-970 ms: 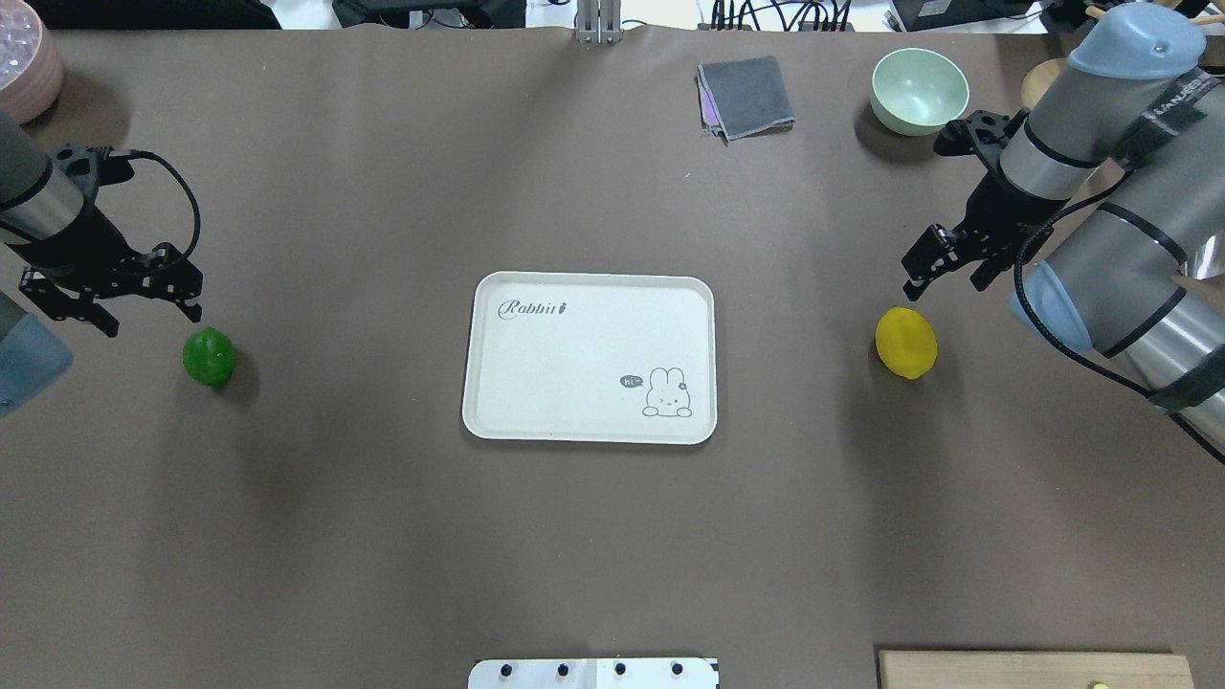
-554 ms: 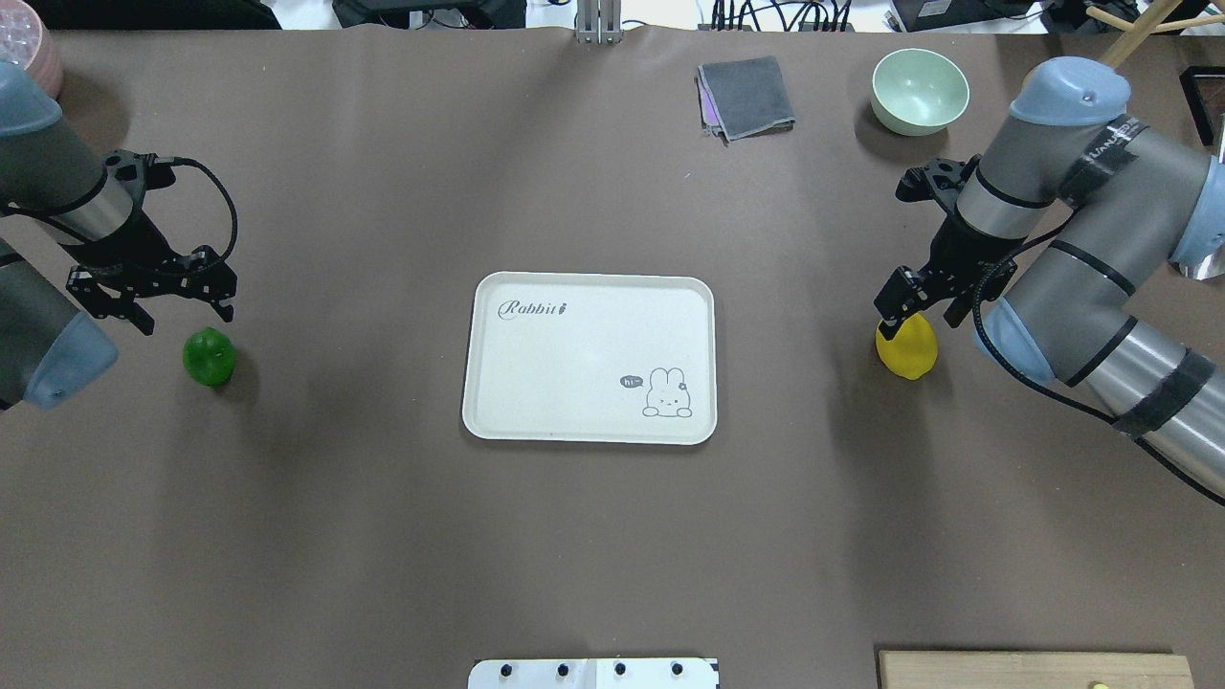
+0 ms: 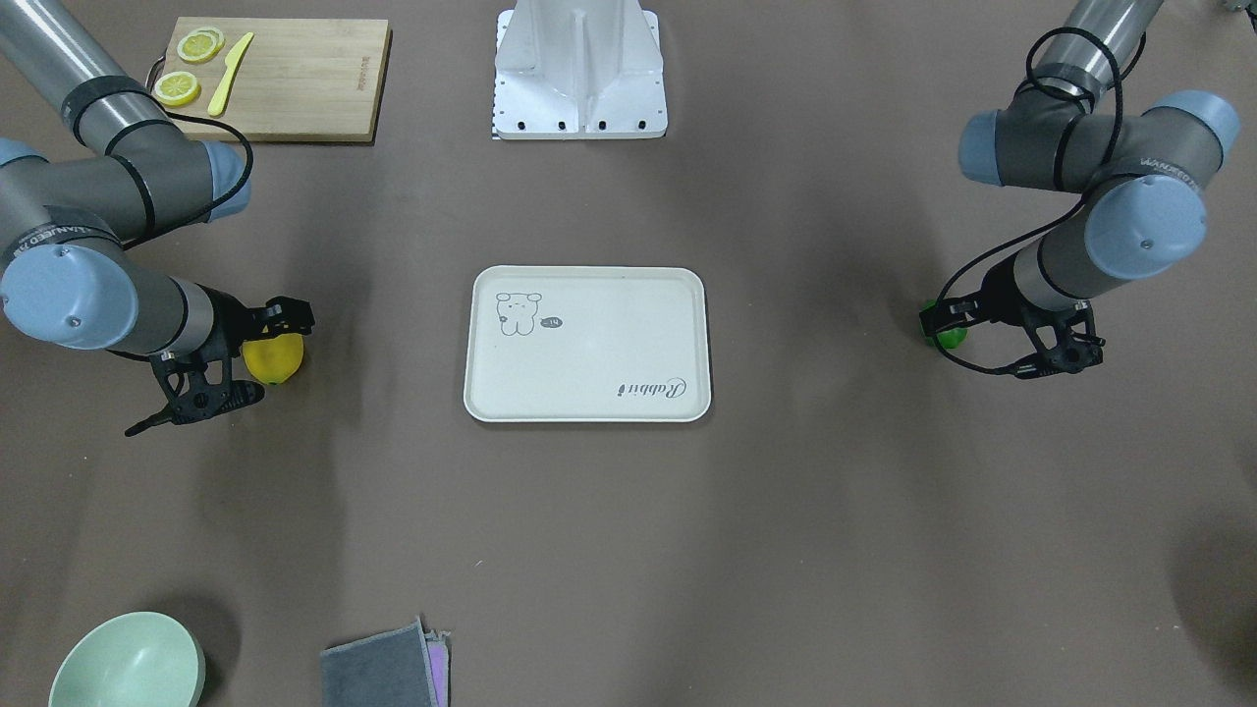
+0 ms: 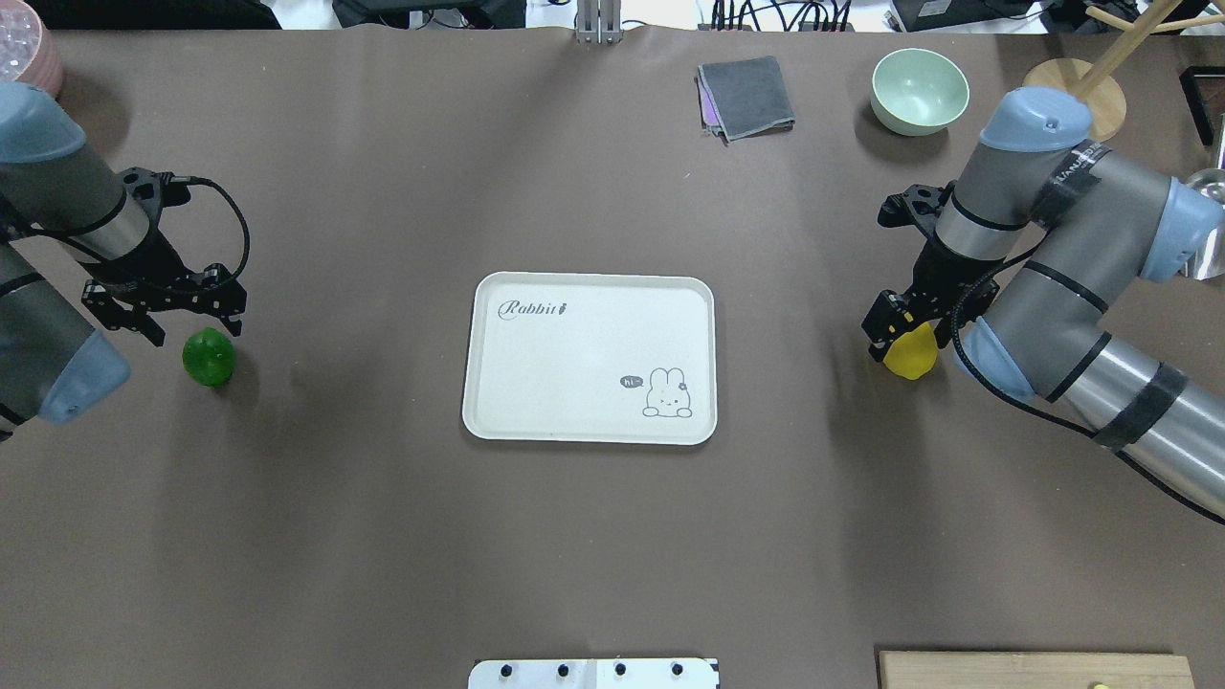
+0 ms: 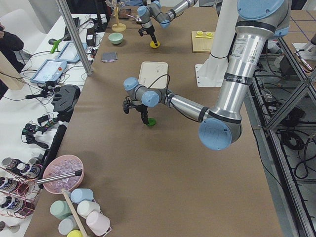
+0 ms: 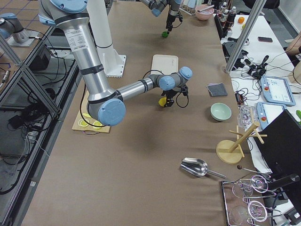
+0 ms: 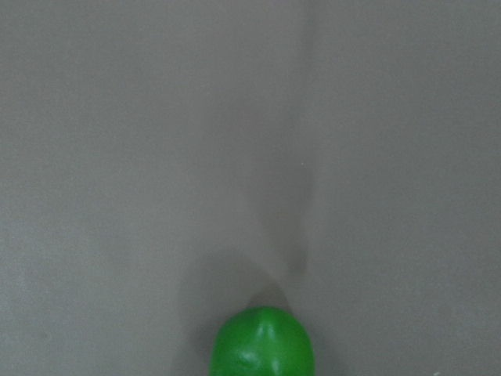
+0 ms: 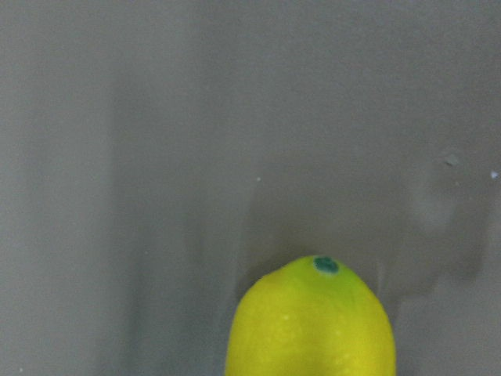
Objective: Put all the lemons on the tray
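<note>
Table [image 4: 574, 545]: left tool [image 4: 189, 325] over green lemon [image 4: 209, 360], right tool [image 4: 909, 337] over yellow lemon [image 4: 910, 360]

Glossy green lemon [image 4: 209, 357], smooth-skinned yellow lemon [image 8: 309, 325], matt off-white tray [image 4: 574, 354], matt brown table cover [image 4: 383, 536], wooden cutting board [image 3: 295, 88].

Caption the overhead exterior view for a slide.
Open left gripper near the green lemon, open right gripper straddling the yellow lemon, tray between them holding neither.

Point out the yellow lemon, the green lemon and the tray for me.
yellow lemon [image 4: 912, 360]: overhead exterior view, on its uncovered lower half.
green lemon [image 4: 209, 358]: overhead exterior view, at the centre of the fruit.
tray [image 4: 584, 349]: overhead exterior view, on the bare middle of its flat surface.
</note>
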### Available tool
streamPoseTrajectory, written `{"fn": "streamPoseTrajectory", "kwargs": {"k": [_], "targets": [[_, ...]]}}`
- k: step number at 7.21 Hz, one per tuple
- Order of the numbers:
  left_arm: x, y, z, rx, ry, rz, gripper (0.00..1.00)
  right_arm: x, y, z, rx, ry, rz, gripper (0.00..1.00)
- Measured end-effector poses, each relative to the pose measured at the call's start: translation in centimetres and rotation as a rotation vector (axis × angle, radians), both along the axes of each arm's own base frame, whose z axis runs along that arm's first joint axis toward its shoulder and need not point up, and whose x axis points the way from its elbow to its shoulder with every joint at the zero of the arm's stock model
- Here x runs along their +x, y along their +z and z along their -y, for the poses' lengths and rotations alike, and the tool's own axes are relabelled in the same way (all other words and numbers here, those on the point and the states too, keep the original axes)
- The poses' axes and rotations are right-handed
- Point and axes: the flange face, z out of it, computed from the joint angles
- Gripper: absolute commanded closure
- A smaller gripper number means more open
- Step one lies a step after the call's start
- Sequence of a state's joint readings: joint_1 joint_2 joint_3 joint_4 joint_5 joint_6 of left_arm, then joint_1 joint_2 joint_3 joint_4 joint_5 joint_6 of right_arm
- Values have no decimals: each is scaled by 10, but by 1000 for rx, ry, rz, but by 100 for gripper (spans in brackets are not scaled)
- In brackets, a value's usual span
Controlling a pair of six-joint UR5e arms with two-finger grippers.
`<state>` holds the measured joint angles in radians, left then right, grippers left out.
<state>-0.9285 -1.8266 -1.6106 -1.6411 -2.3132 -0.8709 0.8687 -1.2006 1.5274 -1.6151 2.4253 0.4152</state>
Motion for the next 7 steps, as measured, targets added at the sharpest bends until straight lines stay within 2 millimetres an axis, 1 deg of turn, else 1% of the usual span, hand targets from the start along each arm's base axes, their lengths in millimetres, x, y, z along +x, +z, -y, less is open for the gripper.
{"fn": "streamPoseTrajectory", "kwargs": {"k": [1,2,3,4,5,6,7], "targets": [[3,4,-1,0,-3,2,8,-1,3,-1,-2,-3,-4,54],[8,8,-2,5,-10,4,12,-2,5,0,-4,-5,-7,82],[11,12,-2,8,-16,2,34,-2,6,1,-4,-6,-7,89],[12,14,-2,8,-20,2,65,-1,2,3,-2,-3,-2,89],[12,14,-2,7,-23,1,100,1,-4,8,5,4,5,89],[12,13,-3,7,-24,-2,100,3,-16,16,21,14,18,89],[11,12,-4,9,-24,-6,100,5,-38,27,48,27,40,89]]}}
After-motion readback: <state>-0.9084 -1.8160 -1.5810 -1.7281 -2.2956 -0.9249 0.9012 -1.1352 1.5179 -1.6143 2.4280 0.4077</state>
